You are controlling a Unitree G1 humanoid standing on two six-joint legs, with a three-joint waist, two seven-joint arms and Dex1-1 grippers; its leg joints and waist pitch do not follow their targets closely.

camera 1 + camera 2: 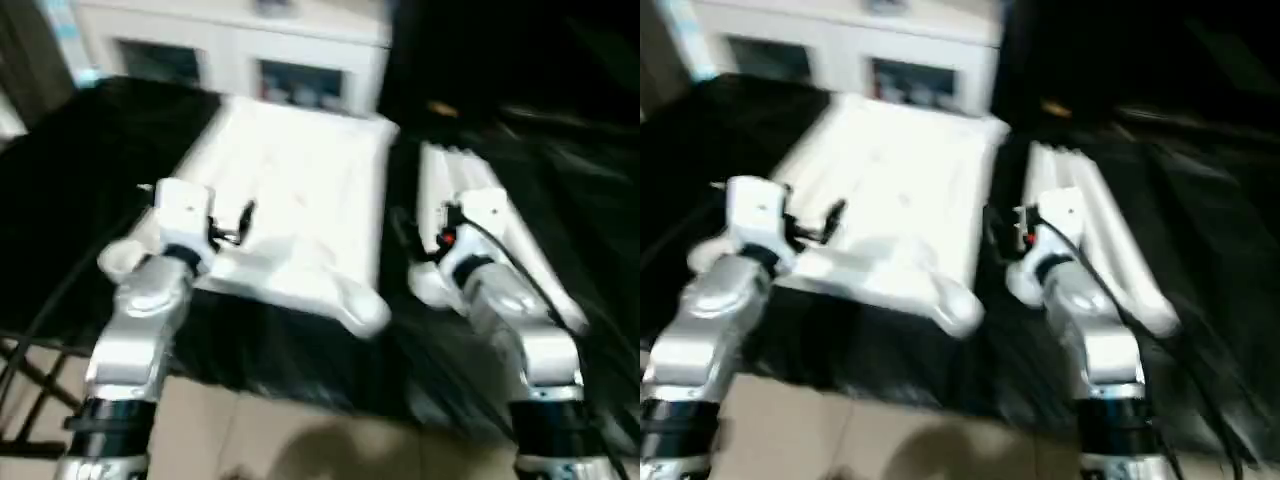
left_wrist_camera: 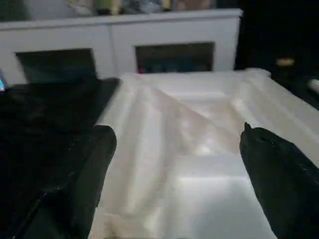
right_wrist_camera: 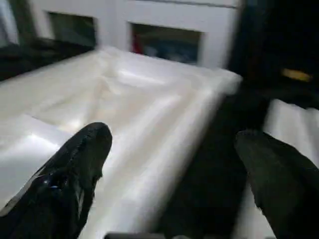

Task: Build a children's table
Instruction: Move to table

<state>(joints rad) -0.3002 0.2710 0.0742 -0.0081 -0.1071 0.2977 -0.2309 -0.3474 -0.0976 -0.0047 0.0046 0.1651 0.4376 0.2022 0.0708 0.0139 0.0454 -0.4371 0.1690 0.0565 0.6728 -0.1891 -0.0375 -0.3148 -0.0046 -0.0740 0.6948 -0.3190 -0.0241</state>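
Observation:
The white tabletop [image 1: 300, 200] lies underside up on a black-covered work surface, its rounded corner sockets at the near edge [image 1: 360, 308]. Several white tube legs [image 1: 480, 220] lie side by side to its right. My left gripper [image 2: 174, 164] hovers over the tabletop's near left part, open and holding nothing; its black fingers [image 2: 84, 169] stand wide apart. My right gripper [image 3: 174, 174] is open too, over the dark gap between the tabletop [image 3: 124, 109] and the legs [image 3: 289, 124], with nothing between its fingers [image 3: 75, 169].
A white cabinet with glass doors [image 1: 240, 50] stands behind the work surface. The black cover [image 1: 70, 200] spreads left and right of the parts. Pale floor [image 1: 260, 430] shows below the near edge. Black cables run along my arms.

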